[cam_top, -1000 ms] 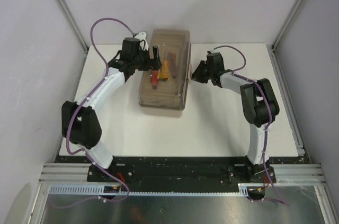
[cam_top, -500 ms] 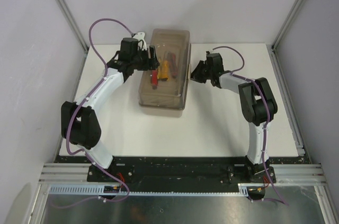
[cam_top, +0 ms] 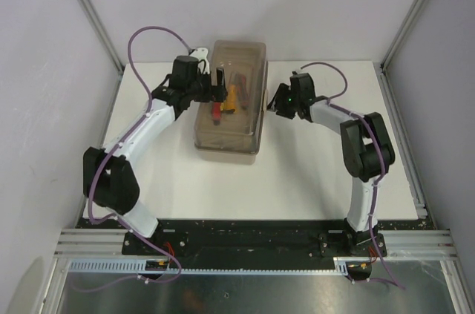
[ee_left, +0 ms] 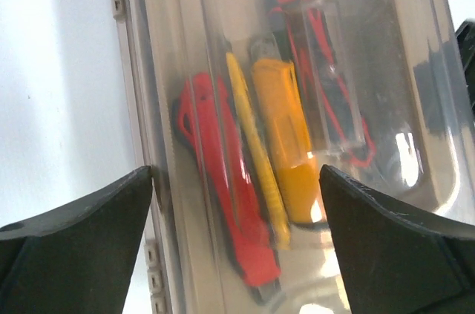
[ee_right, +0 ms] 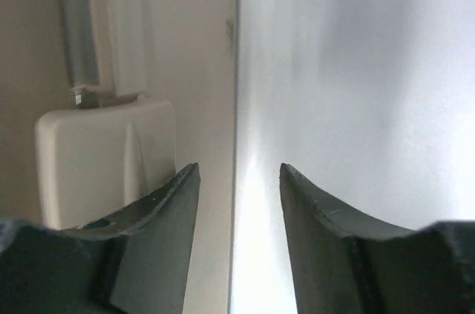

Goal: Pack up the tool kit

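Observation:
The tool kit (cam_top: 239, 130) is a beige box with its smoky lid (ee_left: 185, 32) down, standing at the back middle of the white table. Through the lid I see a red-handled tool (ee_left: 223, 180), a thin yellow screwdriver (ee_left: 256, 158), an orange-yellow handle (ee_left: 286, 136) and red-and-black pliers (ee_left: 315, 61). My left gripper (cam_top: 220, 85) (ee_left: 236, 173) hovers open just above the lid's left half, holding nothing. My right gripper (cam_top: 273, 102) (ee_right: 237, 173) sits at the box's right side, beside the beige latch (ee_right: 104, 158), its fingers apart with nothing between them.
The white table (cam_top: 312, 173) spreads in front of and to the right of the box. Grey walls and metal frame rails (cam_top: 404, 24) close in the back and sides. Purple cables (cam_top: 152, 32) loop over both arms.
My right gripper has opened from shut beside the latch. My left gripper has stayed in place over the lid. The box has not moved.

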Robot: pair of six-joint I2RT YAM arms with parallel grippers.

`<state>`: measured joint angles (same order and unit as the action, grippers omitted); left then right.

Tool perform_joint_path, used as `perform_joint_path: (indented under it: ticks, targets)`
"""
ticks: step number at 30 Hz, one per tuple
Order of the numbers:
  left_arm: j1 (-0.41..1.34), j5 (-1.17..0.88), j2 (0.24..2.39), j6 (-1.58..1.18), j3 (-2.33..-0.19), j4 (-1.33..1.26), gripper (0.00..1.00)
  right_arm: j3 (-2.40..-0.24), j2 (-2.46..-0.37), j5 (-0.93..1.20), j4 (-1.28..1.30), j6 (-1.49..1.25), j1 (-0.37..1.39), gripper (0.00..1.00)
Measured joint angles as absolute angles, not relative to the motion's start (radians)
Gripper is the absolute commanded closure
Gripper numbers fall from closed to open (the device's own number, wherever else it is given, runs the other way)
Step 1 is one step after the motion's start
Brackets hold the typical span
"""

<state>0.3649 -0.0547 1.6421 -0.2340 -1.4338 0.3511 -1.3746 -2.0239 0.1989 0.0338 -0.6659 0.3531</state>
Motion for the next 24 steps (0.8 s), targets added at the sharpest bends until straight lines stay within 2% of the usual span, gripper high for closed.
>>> perform_joint_path:
  ticks: [3,7,16,24]
  targets:
    - [0.382,-0.024,1.579,-0.221,-1.402,0.380,0.01,-1.362,-1.933,0.126,0.123,-0.625,0.334,0.30]
    - [0.388,0.049,1.415,-0.216,-1.348,0.408,0.01,-1.309,-1.746,0.030,0.206,-0.588,0.287,0.23]
    - [0.378,0.279,0.916,-0.209,-1.155,0.421,0.01,-1.075,-1.224,-0.223,0.403,-0.537,0.215,0.20]
    - [0.284,0.421,0.662,-0.236,-0.992,0.545,0.01,-1.014,-0.801,-0.407,0.588,-0.517,0.147,0.20]
